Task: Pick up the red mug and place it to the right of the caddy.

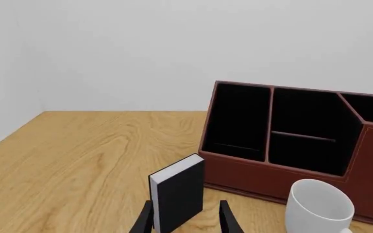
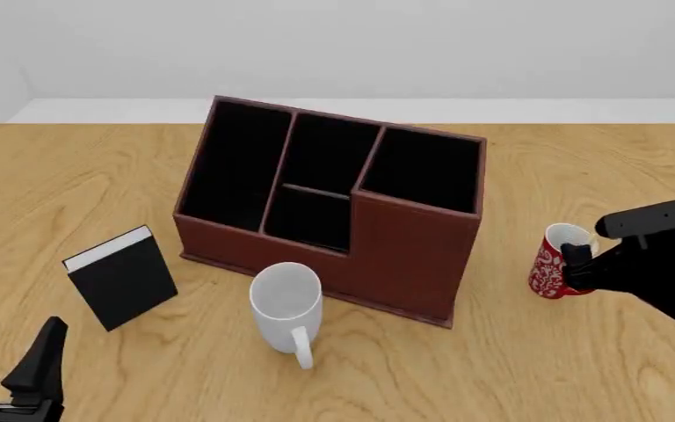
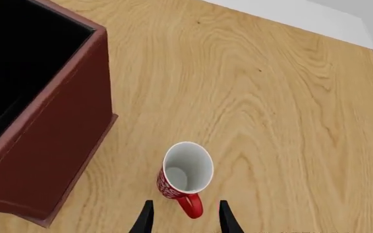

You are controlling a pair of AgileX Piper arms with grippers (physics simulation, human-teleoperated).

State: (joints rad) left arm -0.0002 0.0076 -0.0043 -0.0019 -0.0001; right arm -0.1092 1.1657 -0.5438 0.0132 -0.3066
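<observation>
Right gripper straddles red mug's handle; no writing legible.

Glossy ceramic red mug, matt leather-like caddy, smooth grained wood table

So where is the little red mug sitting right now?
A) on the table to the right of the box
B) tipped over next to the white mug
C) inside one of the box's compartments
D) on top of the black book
A: the red mug stands upright on the table, apart from the right side of the box, with the right gripper open around its handle.
</observation>
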